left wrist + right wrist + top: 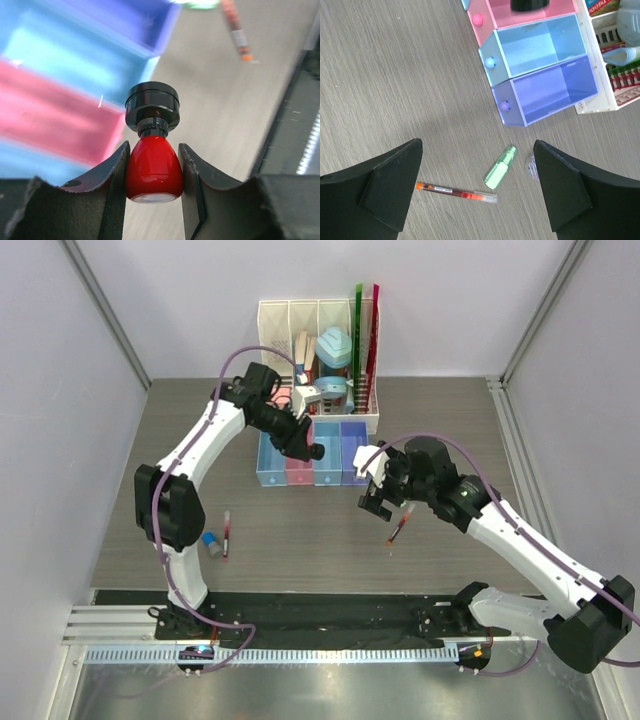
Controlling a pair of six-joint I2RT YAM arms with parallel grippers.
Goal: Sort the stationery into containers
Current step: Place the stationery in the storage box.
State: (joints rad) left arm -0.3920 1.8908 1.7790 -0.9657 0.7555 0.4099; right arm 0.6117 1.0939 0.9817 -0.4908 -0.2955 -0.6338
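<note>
Overhead, my left claw (308,445) hangs above the near ends of the pink bin (298,465) and the light blue bin (326,462), and only a black knob shows at its tip. The left wrist view tells more: my fingers (112,175) are clamped on a red cylinder (152,170) with a black cap. My right claw (378,502) is spread wide, gripping nothing. Its own camera finds a dark-red pen (457,192), a green piece (500,167) and a lilac disc (532,167) lying on the table (395,75) before the purple bin (550,90); the last two do not show from above. Only the top view catches a second pen (227,533) and a blue-capped cylinder (211,543) near my left arm.
</note>
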